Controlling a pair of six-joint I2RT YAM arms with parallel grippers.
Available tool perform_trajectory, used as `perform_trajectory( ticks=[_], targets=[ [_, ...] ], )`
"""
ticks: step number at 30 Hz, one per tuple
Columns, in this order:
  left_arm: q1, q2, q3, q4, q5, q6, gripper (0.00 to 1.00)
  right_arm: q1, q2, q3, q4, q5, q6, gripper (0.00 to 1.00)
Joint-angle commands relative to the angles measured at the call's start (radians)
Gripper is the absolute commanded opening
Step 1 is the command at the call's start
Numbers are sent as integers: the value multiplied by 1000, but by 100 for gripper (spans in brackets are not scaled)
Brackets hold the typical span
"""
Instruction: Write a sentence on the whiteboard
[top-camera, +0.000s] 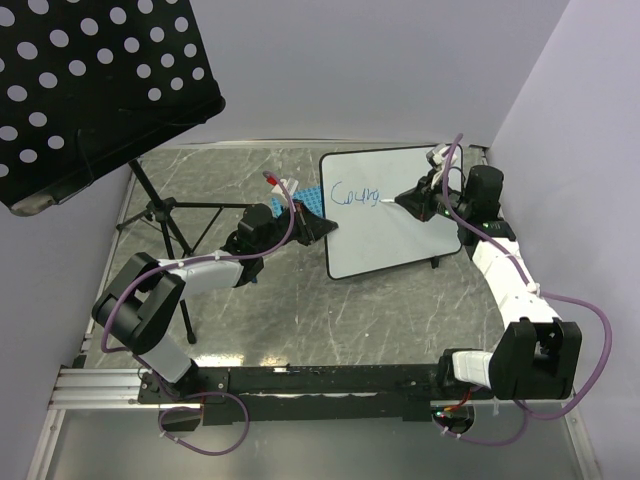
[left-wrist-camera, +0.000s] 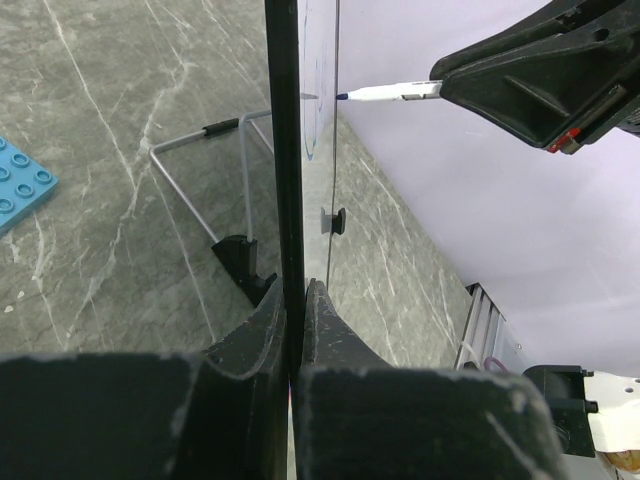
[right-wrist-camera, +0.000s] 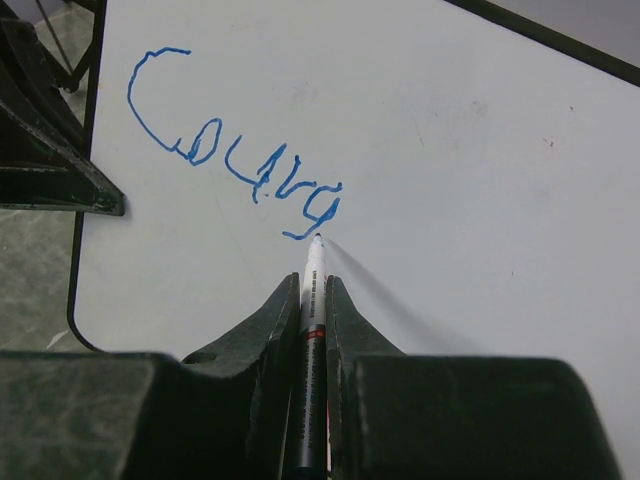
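Blue sentence (right-wrist-camera: 240, 150), only "Courg", top-left on whiteboard (top-camera: 400, 235) propped far-right on table (top-camera: 300, 320). Right gripper (right-wrist-camera: 312, 290) pinches marker (right-wrist-camera: 315, 258), tip touching board; left gripper (left-wrist-camera: 295, 300) clamps board's edge. Risk: hard push tilts board, stroke skips.

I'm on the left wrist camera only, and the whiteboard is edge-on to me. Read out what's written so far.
Observer: The blue writing on the whiteboard reads roughly "Courg". The last letter is messy.
Operator: Tell me where the marker tip is against that.
Observer: The marker has its tip right at the tail of the last letter.
Operator: Give me the room left on the board.
Observer: From overhead, the writing fills only the upper left corner. The rest of the face shows no other writing.
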Motion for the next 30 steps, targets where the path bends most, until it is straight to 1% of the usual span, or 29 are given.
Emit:
perform_trajectory(
  ticks=[1,30],
  targets=[
    [-4,-6,16,66,21,35,1,4,-25,22,29,-29,-37,0],
    [-2,-4,7,79,22,25,1,2,-14,13,32,3,-32,0]
  ],
)
